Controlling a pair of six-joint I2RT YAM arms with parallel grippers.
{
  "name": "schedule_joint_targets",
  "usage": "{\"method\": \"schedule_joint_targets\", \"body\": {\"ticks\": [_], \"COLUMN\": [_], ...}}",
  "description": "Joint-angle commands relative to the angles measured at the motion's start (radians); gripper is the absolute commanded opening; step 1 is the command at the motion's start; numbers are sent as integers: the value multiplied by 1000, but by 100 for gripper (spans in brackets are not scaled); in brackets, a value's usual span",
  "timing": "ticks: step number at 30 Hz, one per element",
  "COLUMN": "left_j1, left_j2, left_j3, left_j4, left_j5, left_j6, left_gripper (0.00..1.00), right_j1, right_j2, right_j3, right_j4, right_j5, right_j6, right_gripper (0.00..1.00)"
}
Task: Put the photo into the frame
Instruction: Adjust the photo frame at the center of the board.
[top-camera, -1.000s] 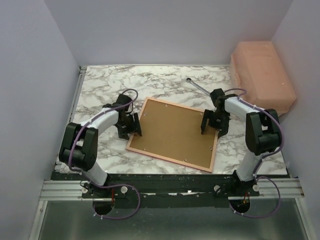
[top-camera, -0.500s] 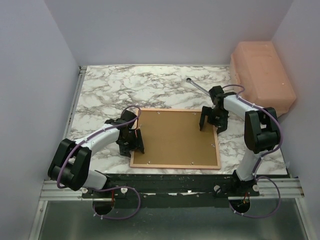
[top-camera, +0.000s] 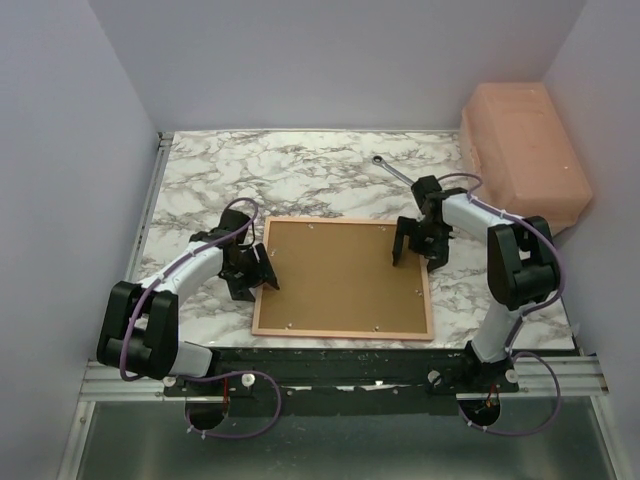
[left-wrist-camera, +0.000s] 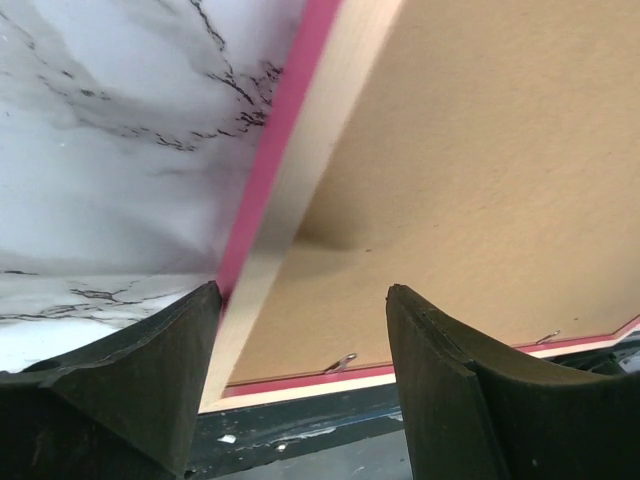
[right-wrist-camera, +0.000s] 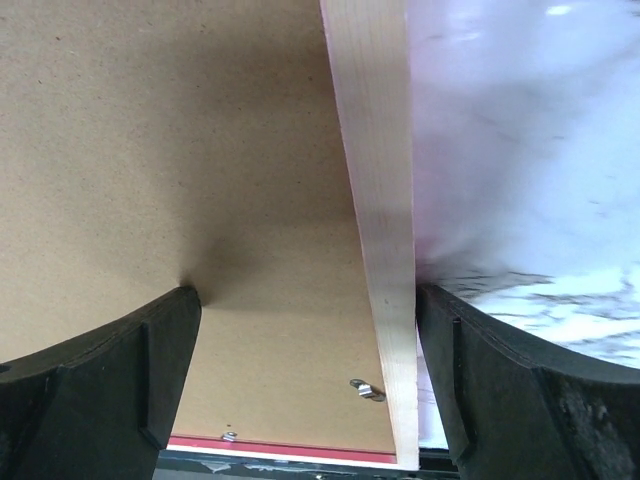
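Note:
The frame (top-camera: 340, 333) lies face down on the marble table, pale wood reverse up, with the brown backing panel (top-camera: 345, 275) in it. The photo is hidden. My left gripper (top-camera: 258, 268) sits at the frame's left rail. In the left wrist view that gripper (left-wrist-camera: 302, 292) is open astride the rail (left-wrist-camera: 300, 190), whose pink edge shows beside the marble. My right gripper (top-camera: 415, 243) is over the frame's far right corner. In the right wrist view it (right-wrist-camera: 308, 295) stands open, with the right rail (right-wrist-camera: 375, 150) just inside its right finger (right-wrist-camera: 530, 390) and its left finger over the backing panel (right-wrist-camera: 170, 130).
A peach-coloured box (top-camera: 525, 150) fills the back right corner. A thin metal tool (top-camera: 392, 170) lies on the marble behind the right gripper. Small metal clips (right-wrist-camera: 366, 390) stick up from the backing near the rails. The frame's near rail lies close to the table's black front edge (top-camera: 340, 360).
The frame has turned from a slanted lie to square with the table's front edge, then slid slightly left. The left gripper moved along with its left rail. The right gripper has opened wider.

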Motion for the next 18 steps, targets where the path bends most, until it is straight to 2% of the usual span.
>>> {"method": "schedule_joint_targets", "body": {"ticks": [1,7,18], "left_j1": [27,50,59], "left_j2": [-14,-31,-1], "left_j3": [10,11,3], "left_j4": [14,-7,0], "left_j5": [52,21,16], "left_j6": [40,55,80], "left_gripper": [68,68,67], "right_j1": [82,118,118], "right_j2": [53,27,-189], "right_j3": [55,68,-46], "right_j4": [33,11,-138], "right_j5": [-91,-28,105], "right_j6": [8,20,30], "right_gripper": [96,96,98]}}
